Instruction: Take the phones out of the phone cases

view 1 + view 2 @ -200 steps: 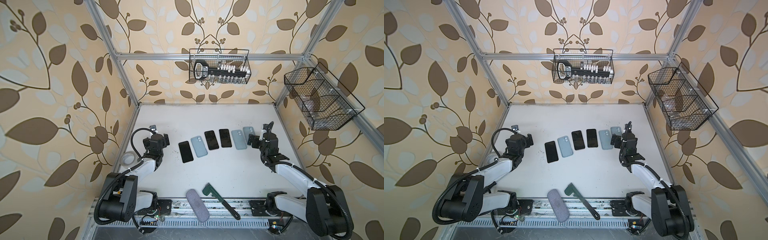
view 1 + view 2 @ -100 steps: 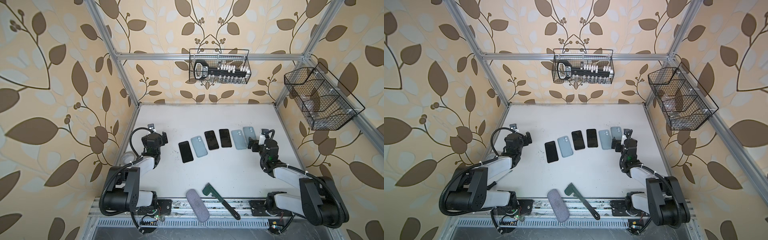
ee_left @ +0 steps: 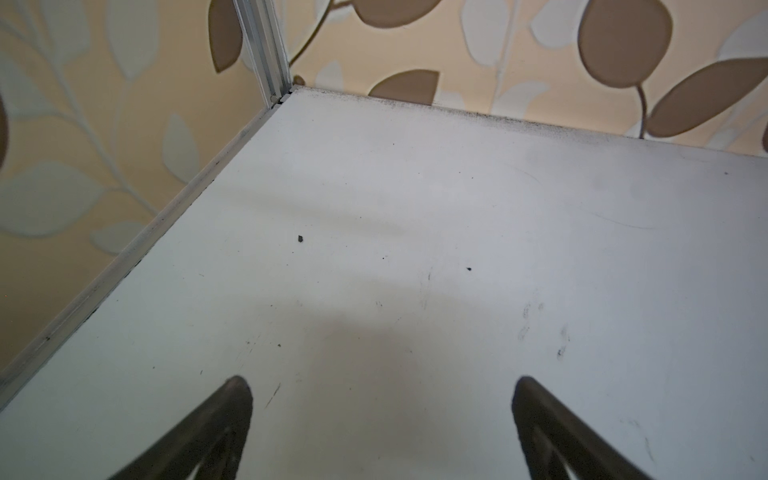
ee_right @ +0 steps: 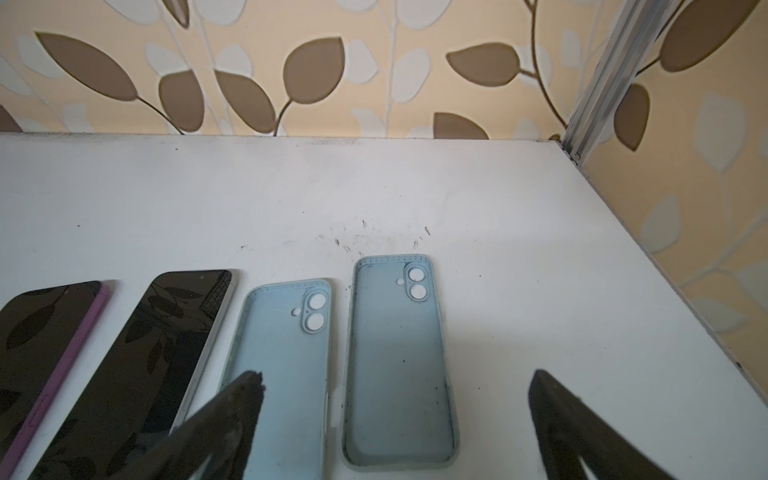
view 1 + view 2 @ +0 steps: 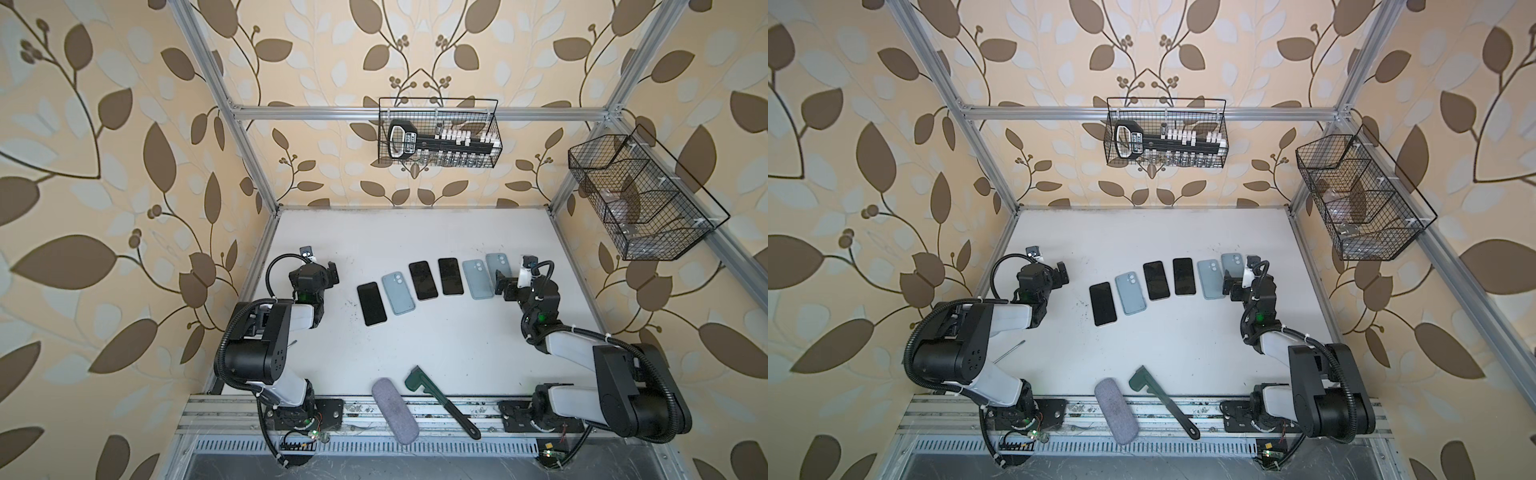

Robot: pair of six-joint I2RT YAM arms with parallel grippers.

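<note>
The white desk point(image 5: 415, 232) fills my working area, scuffed and speckled with dark crumbs. A black wire basket on the far wall point(image 5: 438, 133) carries a black-and-white rack I cannot identify. A black wire basket on the right wall point(image 5: 640, 195) holds something clear, too faint to name.

My left tool point(image 5: 328, 272) stands left of the phone row, apart from it, jaws spread wide over bare desk with nothing between them. My right tool point(image 4: 395, 376) is just as wide and empty at the row's right end. In both top views it hides the near end of the rightmost pale blue empty case point(image 5: 496, 262).

At the near edge, a grey oblong fabric pouch point(image 5: 394, 411) and a dark green wrench-shaped piece point(image 5: 440, 401) lie partly on the rail.

The row runs left to right:
- a black-screened phone point(image 5: 372, 303);
- a pale blue camera-side-up item point(image 5: 398, 293), phone or empty case I cannot tell;
- a dark-screened phone with a purple rim point(image 4: 45, 345), cut off in the right wrist view; whether that rim is a case, I cannot tell;
- a dark-screened phone with a pale rim point(image 4: 137, 365);
- a second pale blue empty case point(image 4: 282, 374), just beside the rightmost one.
</note>
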